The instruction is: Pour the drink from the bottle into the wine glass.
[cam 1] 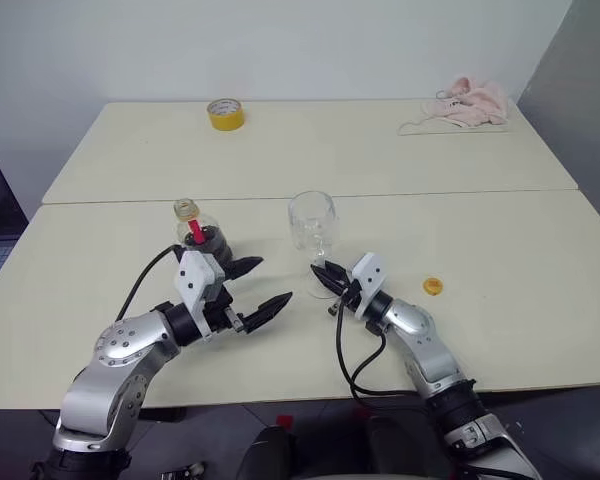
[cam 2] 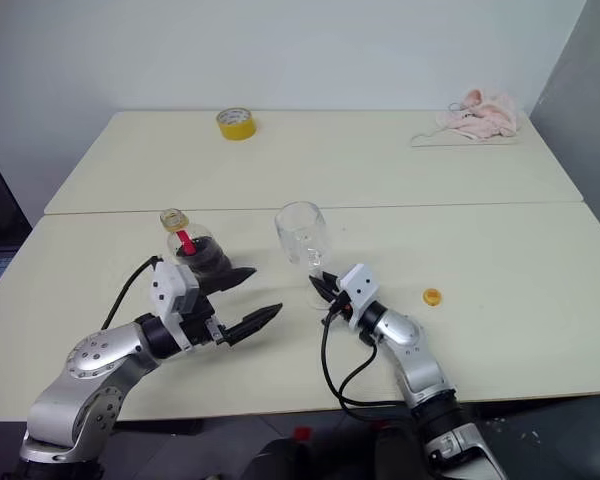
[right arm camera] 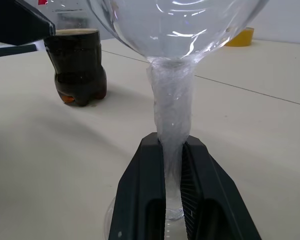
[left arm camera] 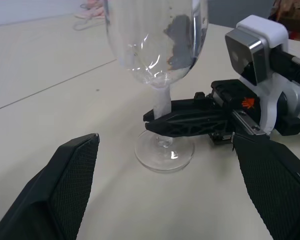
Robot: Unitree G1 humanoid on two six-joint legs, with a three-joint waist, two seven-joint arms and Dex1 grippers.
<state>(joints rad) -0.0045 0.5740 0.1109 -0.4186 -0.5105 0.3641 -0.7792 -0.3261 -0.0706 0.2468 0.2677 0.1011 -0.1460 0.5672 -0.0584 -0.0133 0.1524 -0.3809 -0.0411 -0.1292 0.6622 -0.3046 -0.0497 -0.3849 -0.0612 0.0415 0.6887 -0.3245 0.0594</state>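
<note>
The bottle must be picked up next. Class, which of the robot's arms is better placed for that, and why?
Left. Its claw is open beside the bottle, while the right claw is shut on the wine glass stem.

2 cream tables [cam 1: 500,300] butt together before a white wall [cam 1: 280,45]; dark floor [cam 1: 320,435] below.

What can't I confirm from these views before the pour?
- Bottle base: hidden behind left gripper in the head views.
- Bottle neck: cut off by the edge in the right wrist view.
- Wine glass rim: cut off in both wrist views.
- Yellow cap: too small for detail.
</note>
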